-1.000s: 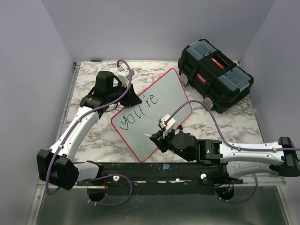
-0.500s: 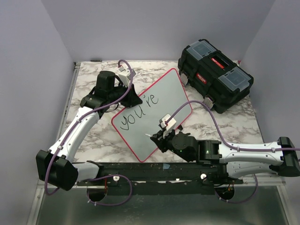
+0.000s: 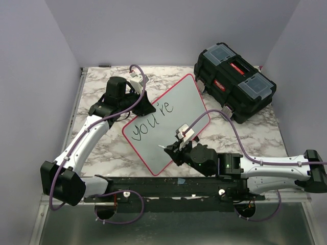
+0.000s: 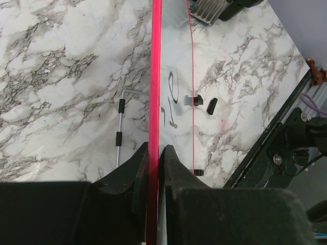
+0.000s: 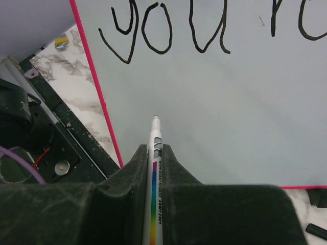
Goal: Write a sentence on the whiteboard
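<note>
moved: the marker [image 3: 164, 148] tip had stayed practically where it was.
right pincer [image 3: 172, 149]: clamped on the marker, tip at the board's blank near part.
whiteboard [image 3: 179, 107]: mid-surface [image 3: 265, 138], turned diamond-wise.
sentence [image 3: 152, 121]: only "you're" stood written, at 12 o'clock from the tip.
left pincer [image 3: 145, 108]: narrow, pinching the whiteboard's red rim at 10 o'clock.
toolbox [image 3: 235, 81]: at 2 o'clock, just beside the whiteboard's far corner.

A black toolbox [image 3: 235, 81] with a red label, grey latches and two clear lid compartments stands at an angle on the far right corner of the white marble table [image 3: 97, 148]. A thin bent metal rod [image 4: 119, 122] with two black sleeves lies flat on the table. Pale lilac walls [image 3: 168, 30] close it in on three sides.
</note>
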Controlling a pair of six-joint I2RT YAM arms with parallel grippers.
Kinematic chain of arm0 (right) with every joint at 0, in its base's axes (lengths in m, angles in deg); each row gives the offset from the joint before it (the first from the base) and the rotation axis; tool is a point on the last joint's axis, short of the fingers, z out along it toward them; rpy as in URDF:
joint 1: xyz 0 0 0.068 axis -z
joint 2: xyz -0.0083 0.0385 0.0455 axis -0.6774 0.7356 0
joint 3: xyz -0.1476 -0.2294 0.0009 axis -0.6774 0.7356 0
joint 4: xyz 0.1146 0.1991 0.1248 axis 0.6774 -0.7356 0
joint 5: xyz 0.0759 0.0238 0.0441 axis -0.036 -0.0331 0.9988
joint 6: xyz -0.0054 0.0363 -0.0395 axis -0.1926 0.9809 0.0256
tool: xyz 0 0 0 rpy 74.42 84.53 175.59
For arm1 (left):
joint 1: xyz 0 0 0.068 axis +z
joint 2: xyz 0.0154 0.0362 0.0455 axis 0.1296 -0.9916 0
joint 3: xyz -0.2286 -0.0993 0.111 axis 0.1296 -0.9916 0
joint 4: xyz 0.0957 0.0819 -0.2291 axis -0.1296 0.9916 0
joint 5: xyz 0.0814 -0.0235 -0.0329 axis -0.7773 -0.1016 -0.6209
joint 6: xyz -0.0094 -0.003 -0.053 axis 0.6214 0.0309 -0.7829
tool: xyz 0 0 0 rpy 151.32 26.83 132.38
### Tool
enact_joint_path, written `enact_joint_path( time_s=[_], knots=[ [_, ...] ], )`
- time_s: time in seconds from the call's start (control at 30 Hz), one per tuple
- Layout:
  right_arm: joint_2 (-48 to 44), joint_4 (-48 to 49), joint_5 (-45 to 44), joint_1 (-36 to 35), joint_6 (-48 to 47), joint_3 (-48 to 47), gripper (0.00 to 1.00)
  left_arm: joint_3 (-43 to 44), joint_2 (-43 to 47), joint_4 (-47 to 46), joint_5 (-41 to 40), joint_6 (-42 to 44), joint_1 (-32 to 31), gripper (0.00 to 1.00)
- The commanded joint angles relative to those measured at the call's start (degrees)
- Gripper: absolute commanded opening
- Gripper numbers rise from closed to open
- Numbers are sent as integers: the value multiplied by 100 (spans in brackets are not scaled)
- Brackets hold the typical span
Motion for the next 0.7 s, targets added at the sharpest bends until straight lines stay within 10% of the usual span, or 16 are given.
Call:
enact_joint_path(
  time_s=[0.0, 0.67],
  knots=[
    [34, 372, 159, -50, -142, 128, 1, -268, 6, 307, -328, 467, -89, 0],
    [1094, 1175, 183, -55, -441, -305, 1, -234, 13, 326, -426, 476, -106, 0]
  ],
)
